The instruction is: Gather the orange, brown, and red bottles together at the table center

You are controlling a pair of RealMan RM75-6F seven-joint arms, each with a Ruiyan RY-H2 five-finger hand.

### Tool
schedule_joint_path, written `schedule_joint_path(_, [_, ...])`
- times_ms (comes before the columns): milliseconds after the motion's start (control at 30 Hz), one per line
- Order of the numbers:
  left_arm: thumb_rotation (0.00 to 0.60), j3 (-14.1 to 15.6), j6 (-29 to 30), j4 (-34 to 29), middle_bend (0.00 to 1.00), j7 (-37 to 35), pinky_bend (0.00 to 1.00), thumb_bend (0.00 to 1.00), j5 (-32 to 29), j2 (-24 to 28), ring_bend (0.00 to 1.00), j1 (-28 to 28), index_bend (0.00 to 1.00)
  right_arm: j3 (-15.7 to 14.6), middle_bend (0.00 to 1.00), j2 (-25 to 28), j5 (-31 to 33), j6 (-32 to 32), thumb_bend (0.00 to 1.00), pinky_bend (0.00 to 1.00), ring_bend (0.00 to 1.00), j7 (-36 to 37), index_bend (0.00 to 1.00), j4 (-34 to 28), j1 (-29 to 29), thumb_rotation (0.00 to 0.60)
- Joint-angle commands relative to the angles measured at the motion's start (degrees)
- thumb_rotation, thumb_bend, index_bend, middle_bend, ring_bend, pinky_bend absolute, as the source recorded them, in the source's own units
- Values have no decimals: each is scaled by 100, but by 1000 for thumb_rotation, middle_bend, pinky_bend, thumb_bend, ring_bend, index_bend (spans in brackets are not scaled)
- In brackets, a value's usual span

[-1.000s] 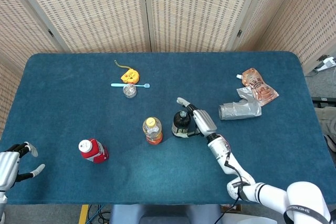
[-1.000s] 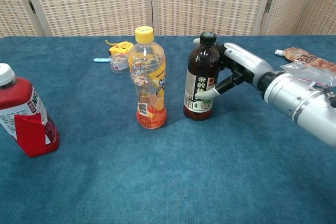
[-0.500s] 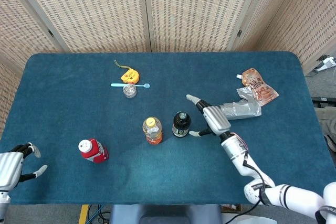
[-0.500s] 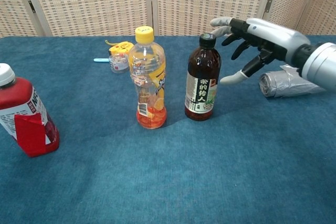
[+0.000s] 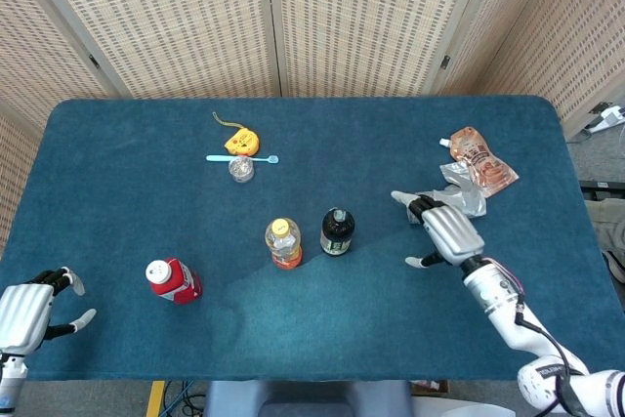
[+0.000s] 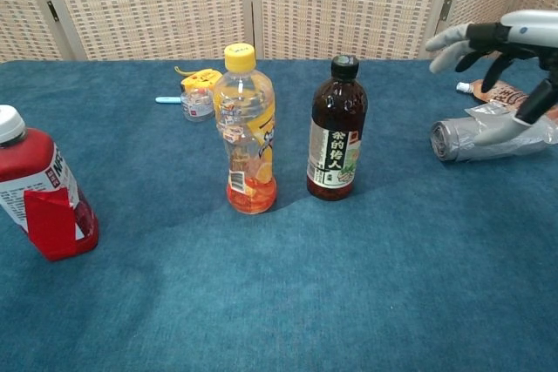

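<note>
You have the orange bottle (image 5: 283, 242) and brown bottle (image 5: 337, 230) standing side by side at the worktop (image 5: 117, 192) center; only the red bottle (image 5: 173, 280) remains, well off to their left. Your right robot hand (image 5: 445, 231) hangs empty with fingers spread, right of the brown bottle. Your left robot hand (image 5: 29, 310), also empty and spread, sits nearest the red bottle, so reach with it next.
</note>
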Motion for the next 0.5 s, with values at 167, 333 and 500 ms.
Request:
schedule_joint_path(167, [600,3,-3,34,454,-46,611,135,39,-66,411,-23,537,-463,214,602,-107,629,0,317,151,-893,169,-504,-511,600])
schedule_joint_path(333, [600,-3,27,50,454,-107,611,135,66,-98,411,-27,527,-709,237,759,-661,1079,0,317,151,-756,185,-423,-884,600])
schedule_joint_path(500, [600,-10,23,50,454,-143,611,135,70,-123,411,-41,522,-943,259,858,-1236,1591,0,317,151,-442,222,-249,-1299,600])
